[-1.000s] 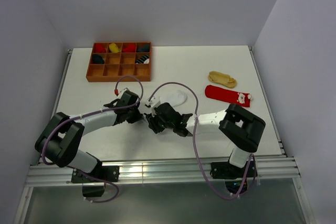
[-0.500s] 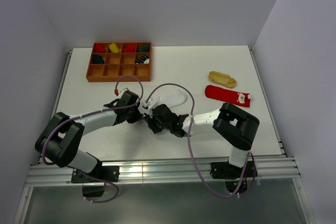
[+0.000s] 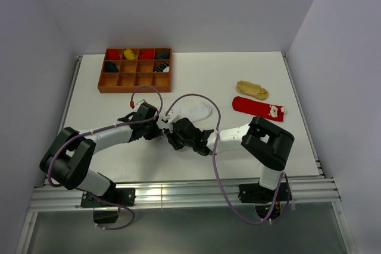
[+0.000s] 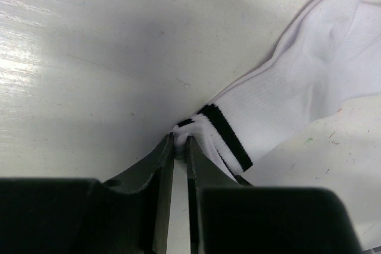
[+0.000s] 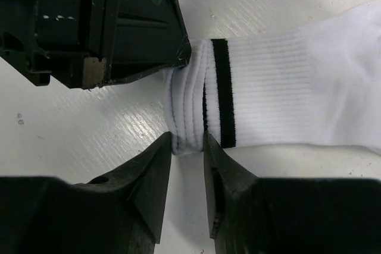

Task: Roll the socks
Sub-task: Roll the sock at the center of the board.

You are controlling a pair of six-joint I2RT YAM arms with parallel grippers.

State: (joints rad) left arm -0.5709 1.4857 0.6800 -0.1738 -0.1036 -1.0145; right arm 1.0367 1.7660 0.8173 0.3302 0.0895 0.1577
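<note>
At far left, the tray (image 3: 134, 90) has 12 cells, and 6 of them hold what look like rolled bundles. Next, the left gripper (image 4: 180, 142) is pinched tight on the cuff of the white sock (image 5: 280, 87), which lies flat on the table (image 3: 238, 69) near the front middle, its toe pointing away to the right. The right gripper (image 5: 187, 147) sits just beside the left, jaws a little apart astride the cuff's other corner; I cannot tell whether they have bitten. Sock 1 of 3 looks to be at the start of its roll. The next move likely calls for turning the cuff over itself toward the toe, keeping both corners level. Further right lie 1 tan sock (image 3: 252, 90) and 1 red sock (image 3: 257, 107), both unrolled and well apart from the 2 grippers.
</note>
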